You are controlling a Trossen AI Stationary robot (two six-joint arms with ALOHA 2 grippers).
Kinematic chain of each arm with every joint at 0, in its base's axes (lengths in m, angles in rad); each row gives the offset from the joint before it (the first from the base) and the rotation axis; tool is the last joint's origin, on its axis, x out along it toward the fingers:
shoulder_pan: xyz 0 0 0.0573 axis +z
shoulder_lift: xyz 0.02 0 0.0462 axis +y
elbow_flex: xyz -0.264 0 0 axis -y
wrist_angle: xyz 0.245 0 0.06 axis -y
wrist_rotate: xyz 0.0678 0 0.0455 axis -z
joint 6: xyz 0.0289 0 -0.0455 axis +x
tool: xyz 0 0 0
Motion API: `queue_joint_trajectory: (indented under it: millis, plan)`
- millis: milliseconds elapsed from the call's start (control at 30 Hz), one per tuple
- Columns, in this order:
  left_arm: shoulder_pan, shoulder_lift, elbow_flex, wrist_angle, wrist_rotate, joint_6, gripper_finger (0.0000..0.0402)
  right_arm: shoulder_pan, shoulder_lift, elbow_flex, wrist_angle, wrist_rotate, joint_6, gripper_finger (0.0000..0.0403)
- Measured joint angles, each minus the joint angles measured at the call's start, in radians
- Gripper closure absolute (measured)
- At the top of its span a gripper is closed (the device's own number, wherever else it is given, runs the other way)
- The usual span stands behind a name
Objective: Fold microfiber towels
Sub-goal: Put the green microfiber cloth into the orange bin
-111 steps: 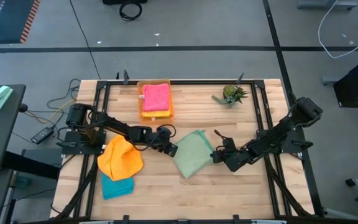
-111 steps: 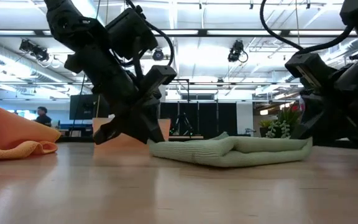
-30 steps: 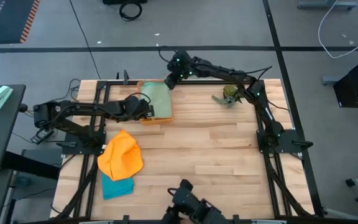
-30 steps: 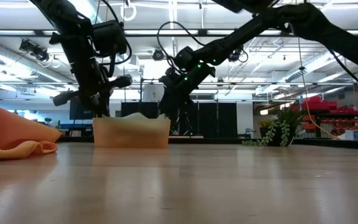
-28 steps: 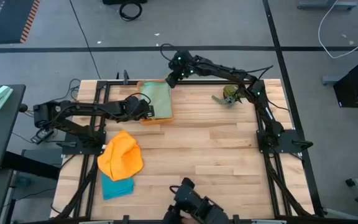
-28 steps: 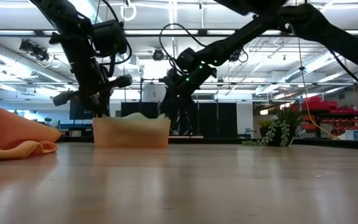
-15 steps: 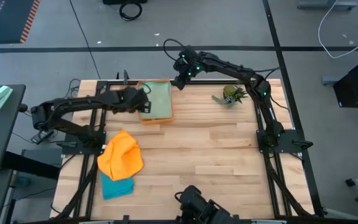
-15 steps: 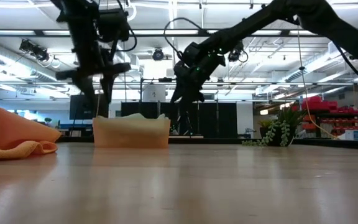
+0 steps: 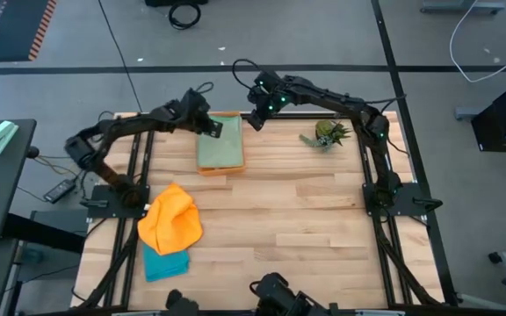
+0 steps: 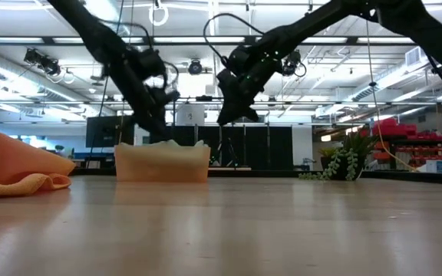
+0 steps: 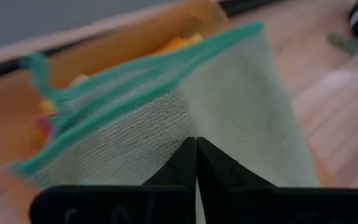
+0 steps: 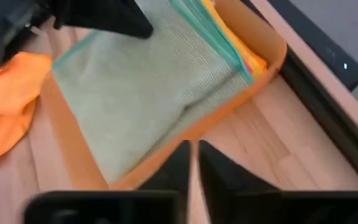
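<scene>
Seen from above, a folded sage green towel (image 9: 220, 145) is found lying on top of the stack in the orange tray (image 9: 235, 163) at the far edge of the table (image 9: 306, 211); the left gripper (image 9: 207, 125) is poised at the towel's far left corner and the right gripper (image 9: 254, 117) hangs just beyond the tray's right side, while a crumpled orange towel (image 9: 170, 221) and a teal towel (image 9: 165, 262) beneath it are left unfolded near the left front corner. At table height, the tray (image 10: 162, 163) is seen with the green cloth barely showing over its rim, both arms are raised above it, and the orange towel (image 10: 18, 165) is heaped at the left. In the left wrist view, the left gripper (image 11: 196, 163) is shown with its fingers pressed together over the green towel (image 11: 229, 106), nothing being visibly pinched between them. In the right wrist view, the right gripper (image 12: 192, 163) is seen nearly closed and empty, above the tray's edge (image 12: 241, 99). The stowing step is judged not yet complete; next, both grippers would need to stay at the tray so the left one can go on adjusting the green towel.
</scene>
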Motion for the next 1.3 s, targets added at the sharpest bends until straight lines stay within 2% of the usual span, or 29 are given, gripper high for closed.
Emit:
queue_joint_trajectory:
  millis: [67,200,267,367,533,667,733,833,1067,1300]
  plan:
    - [0.011,0.052,0.0,0.037,0.017,0.018,0.0382,-0.001,0.0,-0.026,0.005,-0.009,0.021,0.0391]
    - [0.029,0.122,0.0,0.038,0.012,0.041,0.0393,0.018,0.0,-0.051,0.003,-0.019,0.053,0.0389]
    - [0.029,0.132,0.0,-0.009,-0.024,0.041,0.0395,0.031,-0.001,-0.051,0.002,-0.019,0.055,0.039]
    - [0.026,0.133,0.002,-0.056,-0.096,0.042,0.0389,0.046,-0.003,-0.051,0.003,-0.019,0.074,0.0394]
    - [0.025,0.106,0.0,-0.053,-0.104,0.042,0.0395,0.053,-0.003,-0.051,0.006,-0.018,0.08,0.0395]
    - [0.022,0.03,0.0,0.001,-0.105,0.041,0.0392,0.044,-0.003,-0.051,0.006,-0.017,0.078,0.0396]
    - [0.022,-0.009,0.0,0.033,-0.09,0.041,0.0385,0.037,-0.003,-0.051,0.006,-0.017,0.078,0.0396]
    - [0.017,-0.019,0.002,0.113,0.016,0.042,0.039,0.029,-0.003,-0.051,0.01,-0.02,0.078,0.0396]
    - [-0.024,0.12,0.001,0.252,0.027,-0.012,0.0394,0.021,-0.032,-0.052,0.014,-0.046,0.077,0.0396]
    - [-0.037,0.267,0.083,0.261,0.009,-0.026,0.0393,0.011,-0.114,-0.052,0.009,-0.043,0.078,0.0397]
